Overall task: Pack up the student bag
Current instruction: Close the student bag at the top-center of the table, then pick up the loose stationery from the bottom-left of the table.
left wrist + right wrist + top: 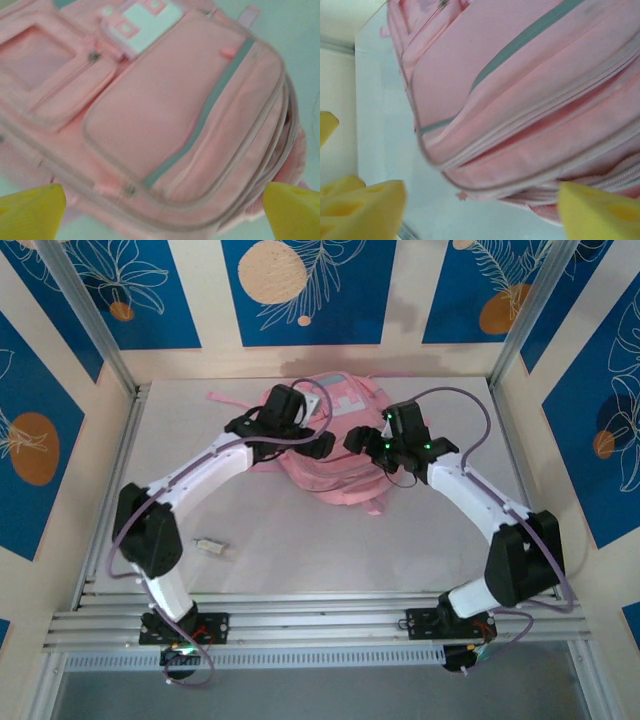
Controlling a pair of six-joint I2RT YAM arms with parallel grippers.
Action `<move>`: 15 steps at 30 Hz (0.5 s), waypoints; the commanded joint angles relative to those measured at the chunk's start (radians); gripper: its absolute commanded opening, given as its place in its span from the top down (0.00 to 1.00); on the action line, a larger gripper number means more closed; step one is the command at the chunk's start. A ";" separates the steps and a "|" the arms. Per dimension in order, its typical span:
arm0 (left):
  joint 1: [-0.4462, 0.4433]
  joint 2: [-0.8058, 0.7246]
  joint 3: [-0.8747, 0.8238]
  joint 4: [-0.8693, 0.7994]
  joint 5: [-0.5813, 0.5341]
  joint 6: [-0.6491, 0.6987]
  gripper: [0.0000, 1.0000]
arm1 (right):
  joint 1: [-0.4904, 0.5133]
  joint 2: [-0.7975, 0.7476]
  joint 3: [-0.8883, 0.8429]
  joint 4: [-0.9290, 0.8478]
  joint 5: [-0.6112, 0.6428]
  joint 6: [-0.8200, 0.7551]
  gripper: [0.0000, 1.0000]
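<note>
The pale grey worktop carries the student bag, a large pink fabric backpack with grey-blue trim. It lies flat on its back towards 12 o'clock from the arm bases, with its front pockets and white-and-pink patch facing up.

The left end effector hovers over the bag's 10 o'clock part. In the left wrist view its yellow fingertips stand spread wide over the front pocket, pinching nothing. The right end effector sits at the bag's 2 o'clock side, likewise spread and empty above the zip seams.

A small pale oblong item, too small to identify, lies apart at 8 o'clock from the bag.

The step in hand appears to be getting into the bag, since neither end effector carries anything. Whether the main zip is open is too blurred to tell. The next move probably calls for one end effector to pin the fabric while the other finds a zip pull or lifts the opening's edge, before the loose item is fetched.
</note>
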 commanded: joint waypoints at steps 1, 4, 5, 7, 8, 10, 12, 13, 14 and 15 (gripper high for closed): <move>0.028 -0.095 -0.118 -0.099 -0.078 -0.099 0.00 | 0.053 -0.025 -0.061 -0.062 0.071 -0.034 0.04; 0.053 -0.187 -0.239 -0.147 -0.095 -0.195 0.00 | 0.107 -0.016 -0.076 -0.037 0.079 -0.040 0.01; 0.063 -0.222 -0.280 -0.159 -0.102 -0.225 0.00 | 0.126 -0.008 -0.078 -0.031 0.085 -0.045 0.01; 0.093 -0.301 -0.372 -0.184 -0.126 -0.289 0.00 | 0.172 0.016 -0.068 -0.027 0.108 -0.057 0.01; 0.108 -0.333 -0.409 -0.196 -0.144 -0.318 0.00 | 0.190 0.028 -0.060 -0.028 0.121 -0.064 0.01; 0.158 -0.398 -0.485 -0.223 -0.151 -0.368 0.00 | 0.227 0.056 -0.043 -0.034 0.146 -0.076 0.01; 0.210 -0.444 -0.538 -0.264 -0.166 -0.408 0.00 | 0.257 0.080 -0.026 -0.043 0.167 -0.087 0.01; 0.235 -0.465 -0.562 -0.285 -0.184 -0.425 0.00 | 0.271 0.090 -0.017 -0.047 0.175 -0.095 0.01; 0.254 -0.481 -0.582 -0.303 -0.207 -0.437 0.00 | 0.282 0.100 -0.012 -0.051 0.180 -0.102 0.01; 0.273 -0.500 -0.604 -0.319 -0.228 -0.450 0.00 | 0.292 0.109 -0.006 -0.058 0.188 -0.107 0.01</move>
